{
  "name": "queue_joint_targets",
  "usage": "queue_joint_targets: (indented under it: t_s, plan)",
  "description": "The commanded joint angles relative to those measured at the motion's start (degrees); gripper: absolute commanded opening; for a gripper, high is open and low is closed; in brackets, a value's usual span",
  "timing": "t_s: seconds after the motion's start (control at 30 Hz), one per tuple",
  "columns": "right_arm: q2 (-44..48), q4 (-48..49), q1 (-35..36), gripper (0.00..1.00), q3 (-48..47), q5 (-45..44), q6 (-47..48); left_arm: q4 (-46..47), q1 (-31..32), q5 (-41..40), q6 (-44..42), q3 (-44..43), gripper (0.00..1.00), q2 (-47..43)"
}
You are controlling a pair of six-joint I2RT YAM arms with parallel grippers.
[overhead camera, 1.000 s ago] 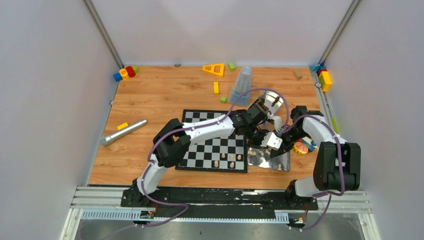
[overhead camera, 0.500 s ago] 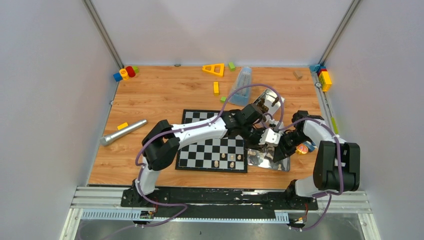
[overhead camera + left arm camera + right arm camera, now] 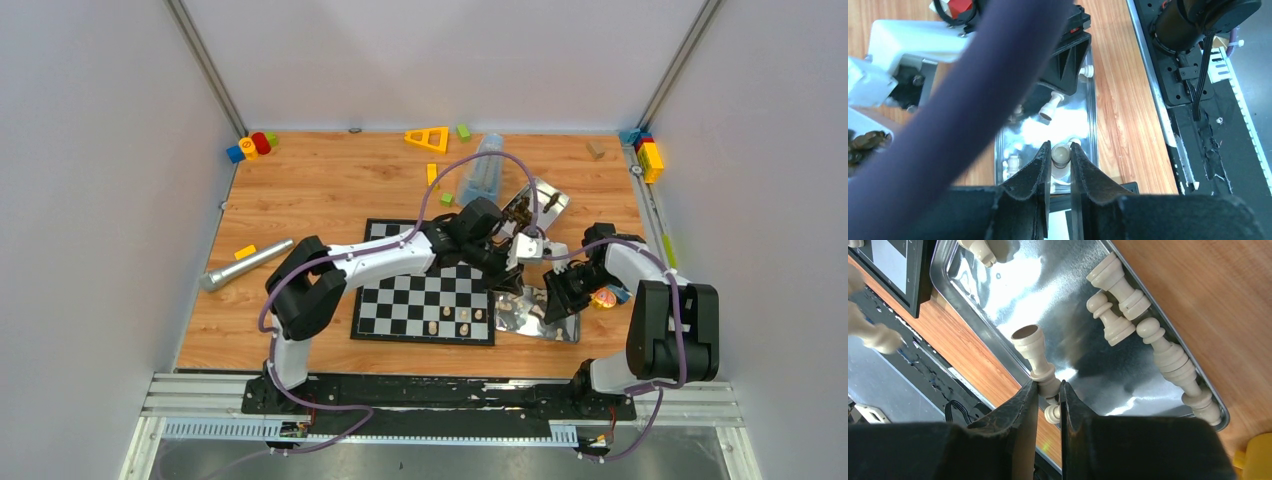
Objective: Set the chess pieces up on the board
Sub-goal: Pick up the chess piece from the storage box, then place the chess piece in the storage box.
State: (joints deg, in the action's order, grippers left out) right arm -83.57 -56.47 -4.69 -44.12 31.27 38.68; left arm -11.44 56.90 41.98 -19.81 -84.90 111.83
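Chessmen sit in both grips. In the left wrist view the left gripper [image 3: 1059, 148] is nearly closed on a cream piece [image 3: 1060, 156]. Only a round end shows between the fingertips, and I cannot tell whether it is the foot or the head. Its long axis seems to point roughly at the lens.

In the right wrist view the right gripper [image 3: 1048, 386] is pinched just as narrowly on a cream chessman [image 3: 1034, 347], clamped near its head. The hollow foot points toward the upper left of the frame, so the long axis runs almost in line with the fingers, tilted rather than upright. Below it lies a shiny tray [image 3: 1048, 285], with three loose chessmen [image 3: 1111, 320] on their sides at the upper right.

From overhead, the board [image 3: 400, 310] sits at lower centre, and both grippers hang just off its right edge, over the tray. The squares therefore lie to the left of each held piece. The left gripper looks the nearer, since its arm stretches across the board's upper rows. A few standing pieces [image 3: 463, 316] occupy the board's lower right.

As I judge it, each carried piece must travel left and be turned foot down.

The overhead view gives this layout, but the grips are too small to read there. The wrist views show the grips but barely a corner of the board.
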Motion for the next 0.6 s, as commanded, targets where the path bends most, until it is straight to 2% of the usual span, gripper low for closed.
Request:
queue_joint_targets:
  t_s: [0.0, 0.2, 0.4, 0.5, 0.57]
  plan:
    - [0.2, 1.1, -0.2, 0.02, -0.9, 0.0, -0.2, 5.7, -1.7, 3.7, 3.6, 2.9, 0.02, -6.9]
    - [-1.8, 1.6, -0.1, 0.02, -1.9, 1.5, -0.9, 8.8, -4.9, 3.7, 5.0, 9.3, 0.01, -13.6]
    - [-3.8, 4.2, -0.1, 0.07, -2.3, 0.5, -4.5, 14.8, -6.8, 3.6, 9.7, 13.4, 0.00, -15.3]
    - [-3.7, 5.7, -0.1, 0.19, -1.5, -0.5, -5.6, 18.2, -6.8, 4.0, 13.7, 13.4, 0.00, -14.1]
    - [-2.3, 5.8, -0.1, 0.35, -1.3, -0.6, -5.8, 19.8, -6.8, 3.8, 15.7, 12.9, 0.00, -13.0]
